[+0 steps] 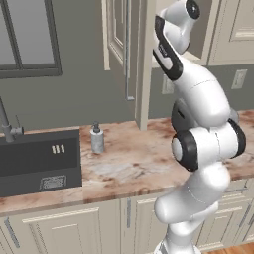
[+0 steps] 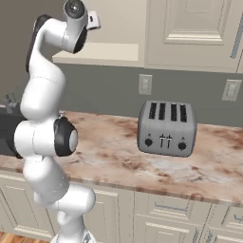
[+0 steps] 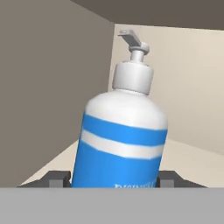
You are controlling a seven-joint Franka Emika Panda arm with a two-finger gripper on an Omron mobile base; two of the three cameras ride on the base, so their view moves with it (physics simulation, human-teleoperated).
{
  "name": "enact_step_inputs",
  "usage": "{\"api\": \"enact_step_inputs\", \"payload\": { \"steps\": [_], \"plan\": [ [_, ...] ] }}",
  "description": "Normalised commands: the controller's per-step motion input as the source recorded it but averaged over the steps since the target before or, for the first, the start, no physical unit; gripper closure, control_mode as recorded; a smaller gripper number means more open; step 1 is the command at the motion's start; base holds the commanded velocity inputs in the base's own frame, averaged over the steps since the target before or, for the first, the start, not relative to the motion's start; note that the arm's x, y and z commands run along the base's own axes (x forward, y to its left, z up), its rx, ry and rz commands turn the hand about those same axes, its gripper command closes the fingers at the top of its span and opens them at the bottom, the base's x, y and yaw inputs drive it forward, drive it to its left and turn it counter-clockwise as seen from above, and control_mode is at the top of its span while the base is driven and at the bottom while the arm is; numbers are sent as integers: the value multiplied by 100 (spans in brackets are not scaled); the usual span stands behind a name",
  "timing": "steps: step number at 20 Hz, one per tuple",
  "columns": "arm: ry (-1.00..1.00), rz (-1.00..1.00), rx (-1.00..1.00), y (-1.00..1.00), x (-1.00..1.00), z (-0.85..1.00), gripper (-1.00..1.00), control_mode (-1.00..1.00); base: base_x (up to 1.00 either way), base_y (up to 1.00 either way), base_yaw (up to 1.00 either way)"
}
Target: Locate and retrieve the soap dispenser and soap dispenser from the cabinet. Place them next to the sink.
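Between the two dark finger tips, low in the hand view, stands the blue bottle point(image 3: 120, 140), upright on the beige shelf point(image 3: 192, 159) inside the cabinet point(image 1: 144, 64), its white pump point(image 3: 133, 65) pointing toward the back wall; the gripper point(image 3: 114, 179) brackets its lower body, a tip close on each side, and whether the pads already press the plastic I cannot tell, so the jaws read as narrow around the bottle rather than surely holding it; the step in hand looks like the grasp, and doing it well means closing evenly on the round body so it does not twist or tip, then lifting just off the shelf before drawing straight out past the open door; the grey bottle point(image 1: 96, 139) already stands on the counter point(image 1: 139, 163) just beside the sink point(image 1: 39, 161), so the blue one probably belongs near it, set down upright without knocking it; the toaster point(image 2: 166, 128) sits well apart along the counter.
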Motion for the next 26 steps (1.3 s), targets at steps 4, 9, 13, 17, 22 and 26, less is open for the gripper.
{"api": "enact_step_inputs", "payload": {
  "steps": [4,9,13,17,22,26],
  "plan": [
    [-13,0,5,-11,-79,1,100,-100,0,0,0],
    [-9,0,5,-6,-85,11,100,-100,0,0,0],
    [-3,0,6,-10,-86,31,100,-100,0,0,0],
    [-6,3,7,-30,-89,-2,100,-100,0,0,0],
    [-10,9,4,-26,-100,-9,100,-100,0,0,0],
    [-5,12,2,-5,-100,-6,100,-100,0,0,0]
  ]
}}
